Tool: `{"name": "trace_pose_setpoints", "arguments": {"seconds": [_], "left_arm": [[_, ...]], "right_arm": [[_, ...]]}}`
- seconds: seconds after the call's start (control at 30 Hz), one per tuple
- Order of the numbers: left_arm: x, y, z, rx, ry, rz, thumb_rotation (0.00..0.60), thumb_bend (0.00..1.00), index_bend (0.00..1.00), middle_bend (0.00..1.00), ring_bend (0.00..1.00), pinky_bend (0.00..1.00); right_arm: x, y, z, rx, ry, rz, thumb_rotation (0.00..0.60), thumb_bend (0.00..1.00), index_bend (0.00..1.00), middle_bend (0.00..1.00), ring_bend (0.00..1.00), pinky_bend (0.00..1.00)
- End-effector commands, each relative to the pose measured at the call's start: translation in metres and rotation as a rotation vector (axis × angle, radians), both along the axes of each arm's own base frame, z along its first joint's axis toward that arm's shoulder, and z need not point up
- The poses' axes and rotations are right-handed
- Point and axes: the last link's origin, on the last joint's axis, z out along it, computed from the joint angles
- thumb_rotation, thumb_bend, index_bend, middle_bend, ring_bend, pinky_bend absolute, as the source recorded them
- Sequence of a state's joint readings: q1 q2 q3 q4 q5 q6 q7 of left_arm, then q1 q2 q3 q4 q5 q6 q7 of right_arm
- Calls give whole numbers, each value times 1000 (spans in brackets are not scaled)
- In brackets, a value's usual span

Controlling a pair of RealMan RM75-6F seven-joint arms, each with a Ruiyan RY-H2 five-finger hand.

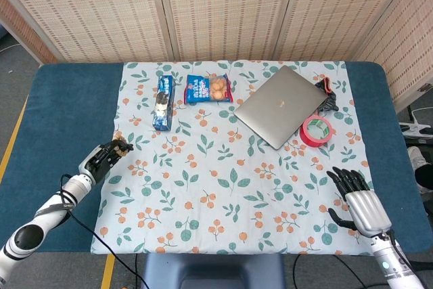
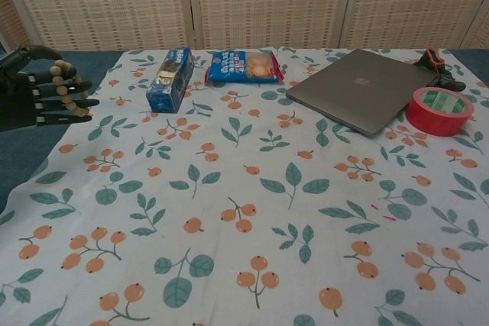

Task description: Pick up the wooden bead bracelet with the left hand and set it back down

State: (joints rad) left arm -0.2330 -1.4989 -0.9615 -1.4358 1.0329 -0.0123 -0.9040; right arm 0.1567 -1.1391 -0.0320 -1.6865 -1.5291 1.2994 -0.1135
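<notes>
Head view: left hand (image 1: 101, 158) at lower left, fingers curled around bead bracelet (image 1: 120, 143) at the cloth's (image 1: 223, 187) left edge, right hand (image 1: 357, 201) at lower right, fingers spread, holding nothing; chest view: bracelet (image 2: 66, 87) draped over left hand's fingers (image 2: 65, 95) at left edge, snack box (image 2: 170, 79) nearby.

Matt wooden beads (image 2: 67, 89) hang on glossy black plastic fingers (image 2: 63, 101). The printed cloth (image 2: 252, 188) looks soft and matt, the laptop (image 2: 359, 89) smooth brushed metal, the tape (image 2: 438, 110) shiny red.
</notes>
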Motion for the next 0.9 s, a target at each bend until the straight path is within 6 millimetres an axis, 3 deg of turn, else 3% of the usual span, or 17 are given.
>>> {"name": "trace_pose_setpoints", "arguments": {"seconds": [0.03, 0.4, 0.67, 0.9], "left_arm": [[-2, 0, -1, -1, -9, 2, 302, 570, 668, 479, 141, 25], [-2, 0, 0, -2, -18, -14, 291, 620, 692, 487, 141, 21], [-1, -1, -2, -11, -39, -23, 265, 951, 672, 487, 140, 19], [0, -2, -3, -13, -56, -36, 240, 1000, 668, 486, 140, 14]], "right_arm": [[0, 0, 0, 0, -1, 0, 517, 314, 0, 0, 0, 0], [1, 0, 1, -2, -3, 1, 517, 313, 0, 0, 0, 0], [1, 0, 2, -6, -5, 3, 518, 314, 0, 0, 0, 0], [1, 0, 3, -16, -2, 4, 518, 314, 0, 0, 0, 0]]}}
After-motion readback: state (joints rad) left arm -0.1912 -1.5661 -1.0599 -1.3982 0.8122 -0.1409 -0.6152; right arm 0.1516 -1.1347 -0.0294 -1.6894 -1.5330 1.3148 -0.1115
